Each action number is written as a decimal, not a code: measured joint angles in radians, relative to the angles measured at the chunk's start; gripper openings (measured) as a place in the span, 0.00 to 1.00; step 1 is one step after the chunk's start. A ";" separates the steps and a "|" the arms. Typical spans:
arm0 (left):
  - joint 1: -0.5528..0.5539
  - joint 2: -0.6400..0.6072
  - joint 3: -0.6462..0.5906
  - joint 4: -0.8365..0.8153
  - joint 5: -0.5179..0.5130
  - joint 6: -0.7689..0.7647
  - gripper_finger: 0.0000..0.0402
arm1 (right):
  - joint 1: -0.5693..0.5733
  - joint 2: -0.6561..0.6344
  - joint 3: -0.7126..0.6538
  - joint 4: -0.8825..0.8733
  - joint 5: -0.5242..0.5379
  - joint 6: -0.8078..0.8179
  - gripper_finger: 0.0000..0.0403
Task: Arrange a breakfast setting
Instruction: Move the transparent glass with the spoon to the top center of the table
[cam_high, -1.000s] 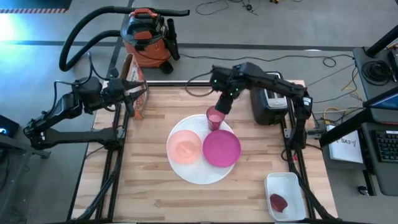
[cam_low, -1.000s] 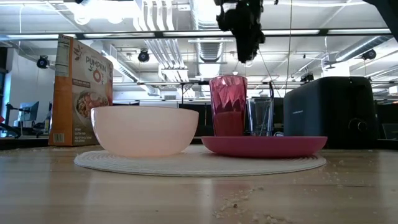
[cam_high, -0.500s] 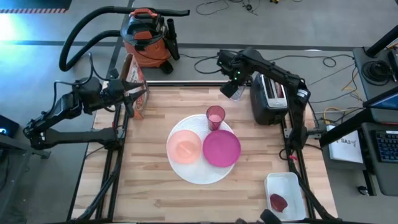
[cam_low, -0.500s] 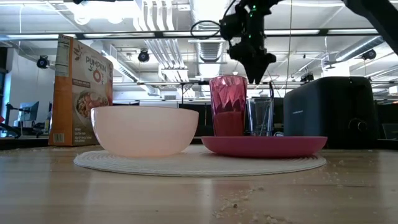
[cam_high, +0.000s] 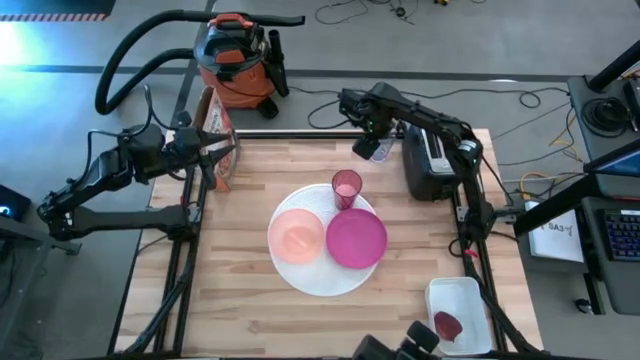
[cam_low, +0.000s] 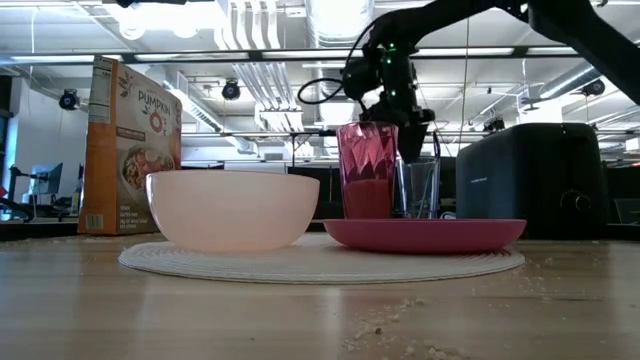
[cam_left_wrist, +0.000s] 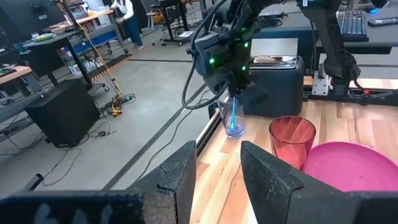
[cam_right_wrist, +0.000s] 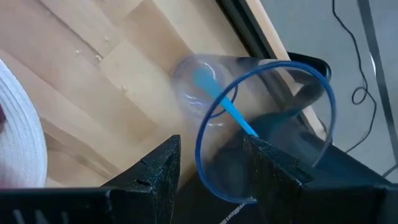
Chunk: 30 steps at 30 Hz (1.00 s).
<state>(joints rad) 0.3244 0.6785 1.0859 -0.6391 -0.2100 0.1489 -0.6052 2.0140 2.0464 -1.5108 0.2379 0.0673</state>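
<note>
While both arms sit at the table's far edge, the scene reads:

Right gripper: upper middle of the high view, over the glass beside the toaster. In the right wrist view its fingers stand apart on either side of the near part of the rim; I cannot tell whether they touch it, and nothing is lifted.

Glass: upright on the wood at the table's far edge, mouth up, long axis vertical. In the low view it shows right of centre, behind the magenta plate.

Spoon: inside the glass, leaning, its teal handle slanting up toward the rim and its lower end at the glass bottom. From the left wrist it shows as a near-upright blue line.

Cup: upright, mouth up, at the far edge of the white plate, just behind the magenta plate.

Bowl: on the left half of the white plate, opening up; magenta plate on its right half.

Left gripper: upper left of the high view, by the cereal box; its fingers stand a little apart with nothing between them.

Vacuum: on the floor, top of the high view.

Tray: lower right corner of the table.
</note>
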 joint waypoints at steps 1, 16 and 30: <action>0.000 0.000 0.000 0.000 0.000 0.000 0.27 | -0.001 0.001 0.000 0.003 -0.001 -0.001 0.41; 0.000 0.000 0.000 0.000 0.000 0.000 0.27 | -0.018 0.002 -0.008 0.051 -0.012 -0.034 0.32; 0.000 0.000 0.000 -0.013 0.000 0.000 0.27 | -0.026 0.002 -0.055 0.067 -0.013 -0.050 0.16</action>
<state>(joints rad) 0.3244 0.6785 1.0859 -0.6525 -0.2100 0.1486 -0.6312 2.0159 1.9915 -1.4437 0.2245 0.0176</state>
